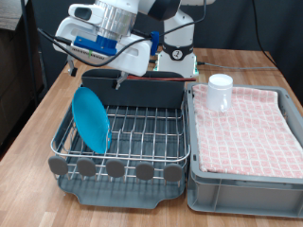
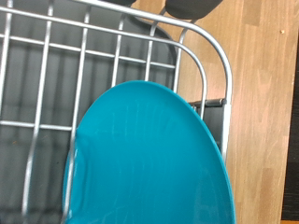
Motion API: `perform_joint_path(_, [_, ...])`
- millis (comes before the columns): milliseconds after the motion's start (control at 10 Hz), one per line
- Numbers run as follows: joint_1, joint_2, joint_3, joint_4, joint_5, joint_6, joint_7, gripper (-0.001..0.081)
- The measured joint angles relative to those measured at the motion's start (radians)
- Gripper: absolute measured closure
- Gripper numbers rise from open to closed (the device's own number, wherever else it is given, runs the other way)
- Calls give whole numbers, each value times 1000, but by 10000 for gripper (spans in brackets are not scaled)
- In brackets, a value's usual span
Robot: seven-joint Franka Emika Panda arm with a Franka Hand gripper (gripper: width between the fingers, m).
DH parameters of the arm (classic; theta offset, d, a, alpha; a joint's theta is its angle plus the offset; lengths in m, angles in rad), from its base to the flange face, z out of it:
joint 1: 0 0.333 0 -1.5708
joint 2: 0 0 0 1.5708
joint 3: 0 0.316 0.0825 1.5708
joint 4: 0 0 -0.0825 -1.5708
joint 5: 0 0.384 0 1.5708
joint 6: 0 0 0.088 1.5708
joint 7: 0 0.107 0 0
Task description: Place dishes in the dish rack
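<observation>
A round light-blue plate stands on edge in the silver wire dish rack, at the exterior view's left end of it. In the wrist view the plate fills the near part of the picture, leaning among the rack wires. My gripper hangs just above the plate, beside the tall dark grey trough, and nothing shows between its fingers. A dark bit of the rack shows at the wrist frame's edge. The small white cup stands apart, on the pink checkered cloth.
The pink checkered cloth lines a grey bin at the exterior view's right of the rack. Both sit on a wooden table. The robot's base stands behind the trough.
</observation>
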Motion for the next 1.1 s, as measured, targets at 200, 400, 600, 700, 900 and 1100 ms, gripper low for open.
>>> perform_joint_path(200, [1, -34, 4, 16, 90, -68, -87, 4])
perform_joint_path(400, [5, -58, 6, 35, 142, -128, -137, 4])
perform_joint_path(600, [8, -74, 8, 51, 166, -189, -142, 4])
perform_joint_path(700, [9, -79, 10, 57, 174, -216, -143, 4])
perform_joint_path(900, [9, -83, 13, 59, 177, -233, -143, 4])
perform_joint_path(1100, [14, -82, 31, 66, 213, -349, -132, 4])
